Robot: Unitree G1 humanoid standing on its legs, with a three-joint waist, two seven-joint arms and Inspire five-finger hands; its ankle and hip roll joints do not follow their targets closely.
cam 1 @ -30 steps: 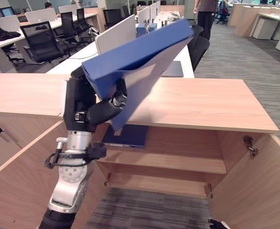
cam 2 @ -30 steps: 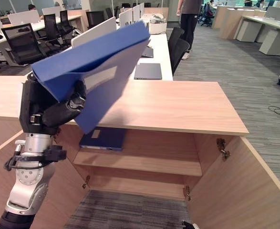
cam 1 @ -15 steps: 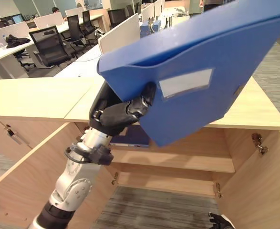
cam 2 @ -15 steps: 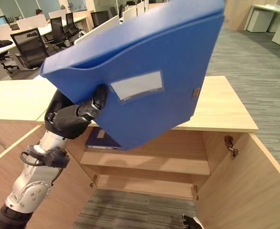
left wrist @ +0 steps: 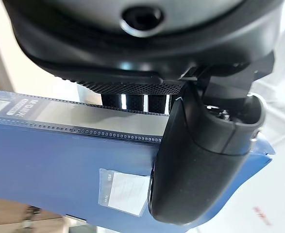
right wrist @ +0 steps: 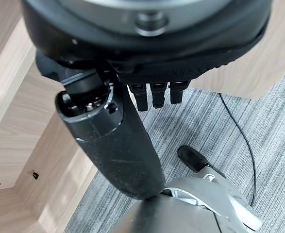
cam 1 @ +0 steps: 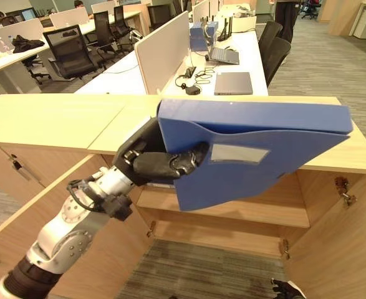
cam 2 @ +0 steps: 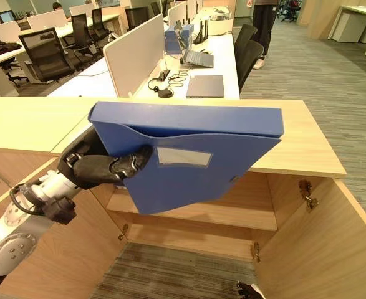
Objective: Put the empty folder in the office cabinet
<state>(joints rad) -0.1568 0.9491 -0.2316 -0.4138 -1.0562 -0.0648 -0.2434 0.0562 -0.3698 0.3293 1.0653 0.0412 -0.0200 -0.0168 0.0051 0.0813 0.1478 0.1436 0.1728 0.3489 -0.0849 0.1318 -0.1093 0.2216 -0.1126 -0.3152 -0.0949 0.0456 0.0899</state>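
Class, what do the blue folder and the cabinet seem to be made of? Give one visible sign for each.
Blue folder: probably stiff plastic with a matte finish; its wall holds flat and one-coloured in the left hand.
Cabinet: likely wood-look laminate board; pale grain on a flat top and doors.

Grey carpet floor (cam 1: 332, 62), white desks (cam 1: 232, 59), black office chairs (cam 1: 73, 56)
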